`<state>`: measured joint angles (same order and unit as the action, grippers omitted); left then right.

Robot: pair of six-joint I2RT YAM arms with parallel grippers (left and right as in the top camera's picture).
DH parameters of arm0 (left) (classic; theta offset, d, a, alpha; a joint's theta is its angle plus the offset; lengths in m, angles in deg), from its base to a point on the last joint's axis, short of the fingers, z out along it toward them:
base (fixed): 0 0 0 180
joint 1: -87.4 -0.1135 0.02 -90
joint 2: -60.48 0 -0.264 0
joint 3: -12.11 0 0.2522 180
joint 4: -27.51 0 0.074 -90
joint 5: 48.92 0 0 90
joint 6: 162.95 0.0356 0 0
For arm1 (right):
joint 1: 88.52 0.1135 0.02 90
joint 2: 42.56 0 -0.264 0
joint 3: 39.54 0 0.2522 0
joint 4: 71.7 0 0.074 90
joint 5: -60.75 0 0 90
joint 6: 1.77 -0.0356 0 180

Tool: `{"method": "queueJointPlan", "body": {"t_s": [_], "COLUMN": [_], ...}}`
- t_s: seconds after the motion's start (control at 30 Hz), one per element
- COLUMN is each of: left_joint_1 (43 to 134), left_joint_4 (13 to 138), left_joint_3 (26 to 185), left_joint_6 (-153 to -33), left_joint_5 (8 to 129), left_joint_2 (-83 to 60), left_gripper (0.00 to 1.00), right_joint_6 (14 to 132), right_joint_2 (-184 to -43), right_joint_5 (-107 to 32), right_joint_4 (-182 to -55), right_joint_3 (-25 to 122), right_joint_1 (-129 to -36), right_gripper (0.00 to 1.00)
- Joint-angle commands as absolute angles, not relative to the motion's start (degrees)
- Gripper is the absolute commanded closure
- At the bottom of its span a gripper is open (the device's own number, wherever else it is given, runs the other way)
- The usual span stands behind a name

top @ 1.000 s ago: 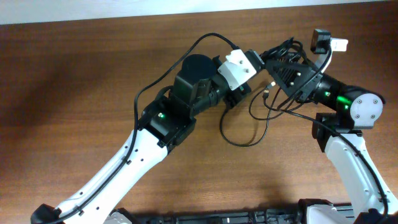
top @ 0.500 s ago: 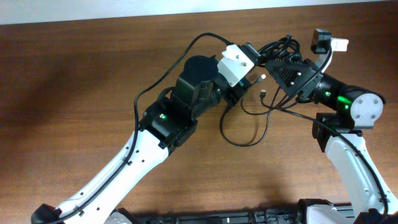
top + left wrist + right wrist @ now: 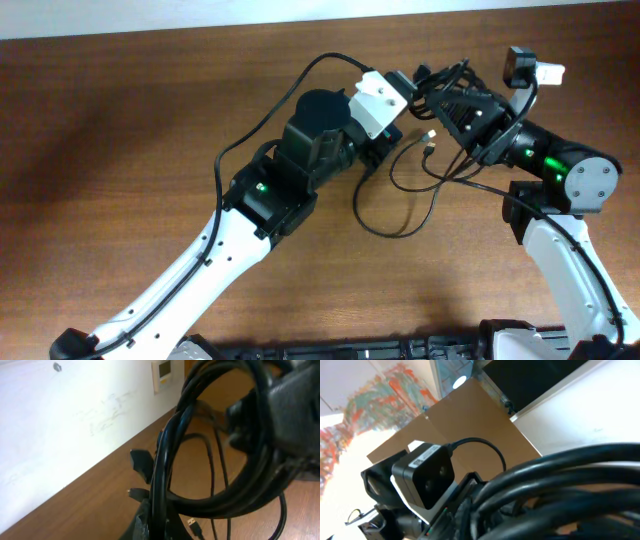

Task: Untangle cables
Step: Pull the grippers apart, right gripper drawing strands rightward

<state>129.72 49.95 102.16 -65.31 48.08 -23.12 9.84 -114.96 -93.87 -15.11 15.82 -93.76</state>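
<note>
**A:** What sits closest to the bases?

**B:** The brown wooden table. The white-and-black left arm reaches across it from the lower left. The white right arm rises along the right edge.

**A:** And the thin black flexible cables?

**B:** One loose loop lies on the wood between the two arms, near the middle. Just beyond it, a small metal-tipped plug end shows beside a smaller loop. Farther on, the strands gather into a thick bunch held up off the table at its far side, between the two grippers.

**A:** The left gripper?

**B:** In its wrist view the bundle runs down to the bottom of the frame, and the jaws close round it there. It is clamped on the cables.

**A:** The right gripper?

**B:** It is pushed into the same bunch from the right, touching the strands. Blurred cords fill its wrist view and hide the jaws, which are together.

**A:** Behind all that?

**B:** A white wall runs along the far table edge. A small white rectangular wall panel is mounted on it.
</note>
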Motion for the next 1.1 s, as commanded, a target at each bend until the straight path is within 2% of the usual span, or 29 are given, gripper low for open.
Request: {"method": "queueJointPlan", "body": {"t_s": [0.0, 0.17, 0.37, 0.47, 0.8, 0.83, 0.87, 0.9, 0.97, 1.0, 1.07], "left_joint_1": [129.2, 129.2, 129.2, 129.0, 126.9, 126.7, 126.6, 126.6, 126.6, 126.6, 126.6], "left_joint_4": [51.7, 54.7, 59.0, 59.0, 58.4, 57.9, 57.4, 57.0, 55.9, 55.3, 54.5], "left_joint_3": [102.2, 102.2, 102.2, 102.1, 102.0, 102.0, 102.0, 102.0, 102.1, 102.1, 102.1], "left_joint_6": [-66.2, -66.2, -65.7, -60.9, -59.1, -59.1, -59.1, -59.1, -59.1, -59.2, -59.2], "left_joint_5": [45.7, 42.8, 27.5, 21.2, 21.3, 21.3, 21.4, 21.4, 21.9, 22.5, 24.0], "left_joint_2": [-23.1, -23.1, -23.1, -23.1, -23.1, -23.1, -23.1, -23.1, -23.1, -23.1, -23.1], "left_gripper": [1.00, 1.00, 1.00, 1.00, 1.00, 1.00, 1.00, 1.00, 1.00, 1.00, 1.00], "right_joint_6": [9.7, 9.4, 6.2, 3.6, 2.2, 2.2, 2.2, 2.3, 2.5, 2.5, 2.5], "right_joint_2": [-114.4, -114.4, -114.4, -114.4, -114.4, -114.4, -114.4, -114.4, -114.5, -114.6, -115.0], "right_joint_5": [-95.0, -94.3, -92.4, -92.5, -93.8, -94.1, -94.3, -94.4, -94.7, -94.7, -94.6], "right_joint_4": [-14.3, -14.3, -14.2, -14.2, -14.4, -15.0, -15.6, -16.6, -20.4, -21.7, -23.9], "right_joint_3": [16.6, 16.6, 16.6, 16.6, 16.6, 16.6, 16.6, 16.6, 16.6, 16.5, 16.5], "right_joint_1": [-93.4, -93.4, -93.5, -93.5, -93.5, -93.5, -93.5, -93.5, -93.5, -93.5, -93.5], "right_gripper": [0.96, 0.96, 0.96, 0.96, 0.95, 0.92, 0.82, 0.64, 0.37, 0.31, 0.26]}}
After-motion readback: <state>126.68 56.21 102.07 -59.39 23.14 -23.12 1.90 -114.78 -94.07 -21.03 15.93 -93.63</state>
